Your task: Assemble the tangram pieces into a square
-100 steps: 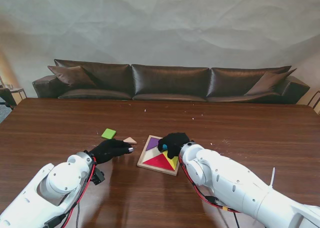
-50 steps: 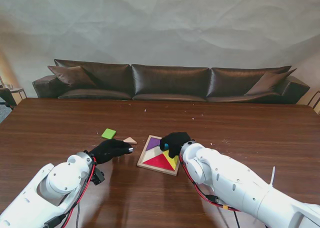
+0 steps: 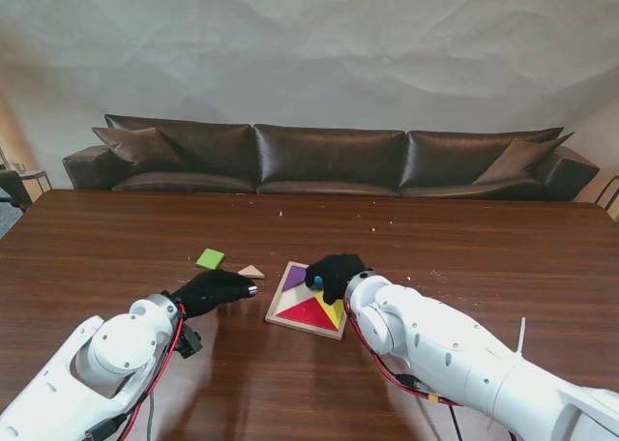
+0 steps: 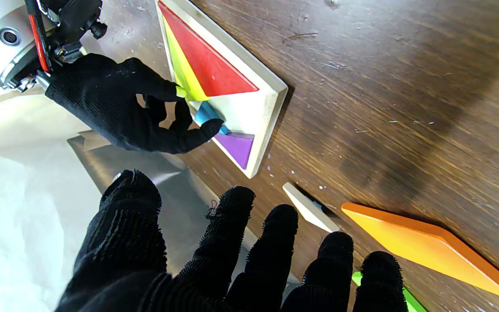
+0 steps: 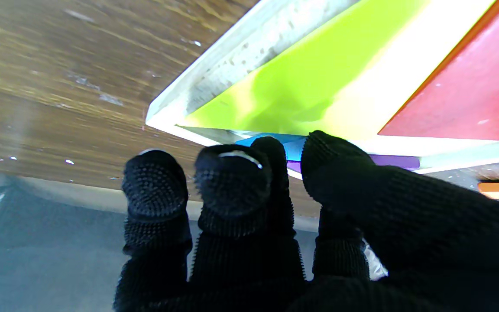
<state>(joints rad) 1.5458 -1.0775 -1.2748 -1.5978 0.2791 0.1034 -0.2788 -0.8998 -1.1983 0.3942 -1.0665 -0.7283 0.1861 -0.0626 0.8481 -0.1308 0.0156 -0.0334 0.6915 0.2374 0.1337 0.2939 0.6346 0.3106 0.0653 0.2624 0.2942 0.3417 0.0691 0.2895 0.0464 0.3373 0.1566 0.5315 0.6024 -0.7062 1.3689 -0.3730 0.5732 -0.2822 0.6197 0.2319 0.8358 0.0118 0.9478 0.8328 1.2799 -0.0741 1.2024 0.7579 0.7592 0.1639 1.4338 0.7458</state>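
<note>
The white wooden tray [image 3: 279,313] lies in front of me with a red triangle [image 3: 309,312], a yellow triangle [image 3: 335,311] and a purple piece [image 3: 294,278] in it. My right hand [image 3: 335,273] hovers over the tray's far side. Thumb and forefinger pinch a small blue piece [image 4: 207,114] low over the bare gap between yellow [image 4: 183,73] and purple [image 4: 237,147]. My left hand [image 3: 215,288] rests open just left of the tray, holding nothing. A pale triangle [image 3: 251,271], a green square [image 3: 210,258] and an orange parallelogram [image 4: 427,247] lie loose near it.
The brown table [image 3: 464,257] stretches wide to the right and far side. A dark leather sofa [image 3: 329,161] stands beyond its far edge. Red cables run along both white forearms near me.
My right hand has edged slightly left over the tray with the blue piece in it. The left arm has not moved.
</note>
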